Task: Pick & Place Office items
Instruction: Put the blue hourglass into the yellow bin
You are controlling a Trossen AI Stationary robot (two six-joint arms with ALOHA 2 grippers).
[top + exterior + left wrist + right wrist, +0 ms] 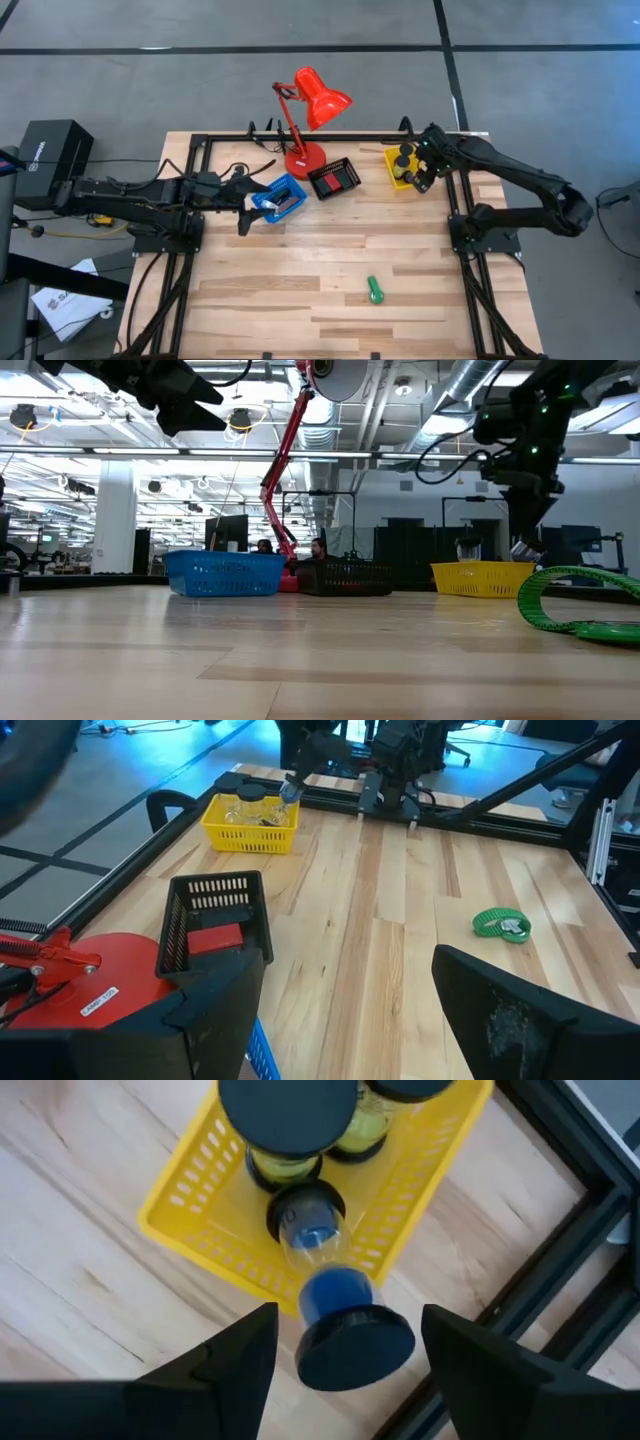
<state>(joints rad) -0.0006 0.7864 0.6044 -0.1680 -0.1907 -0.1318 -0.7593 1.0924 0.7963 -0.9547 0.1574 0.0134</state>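
My right gripper [350, 1325] is open above the yellow tray [200, 1230] at the table's far right [400, 170]. Its fingers stand on either side of a clear jar with blue contents [322, 1280], apart from it. The jar lies tipped, its black cap [355, 1348] hanging out over the tray's rim. Two upright black-lidded jars [288, 1120] stand in the tray behind it. My left gripper [345, 965] is open and holds nothing, beside the blue tray [280, 197]. A green stubby piece [375, 290] lies on the near table. A red block [215, 938] rests in the black tray [333, 178].
The red desk lamp [305, 155] stands on its base at the far edge between the blue and black trays. A black metal frame [540, 1300] runs close beside the yellow tray. Bare wood stretches across the table's middle [330, 250] around the green piece.
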